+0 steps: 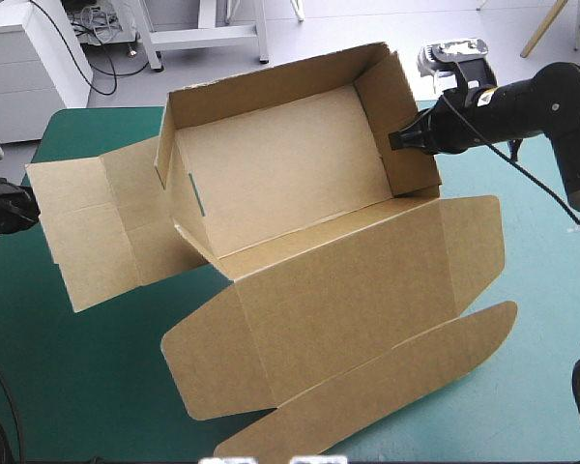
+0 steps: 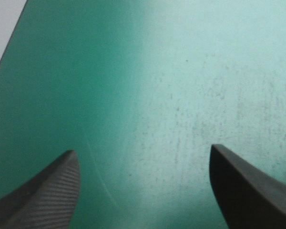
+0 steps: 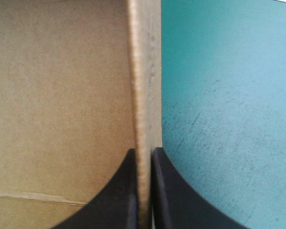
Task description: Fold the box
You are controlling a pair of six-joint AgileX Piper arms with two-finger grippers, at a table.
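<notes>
As the right gripper (image 3: 144, 151) clamps a wall (image 1: 394, 116) of the box (image 1: 271, 164), hold it upright. The left gripper (image 2: 143, 149), fingers (image 2: 47, 191) apart, should raise the flap (image 1: 77, 227)

Teal-green tbl cover (image 1: 77, 387) — speckled

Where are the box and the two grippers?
box (image 1: 271, 164): high view, its inner floor.
right gripper (image 3: 143, 150): right wrist view, between fingertips clamping box wall.
left gripper (image 2: 143, 149): left wrist view, between open fingertips.
</notes>
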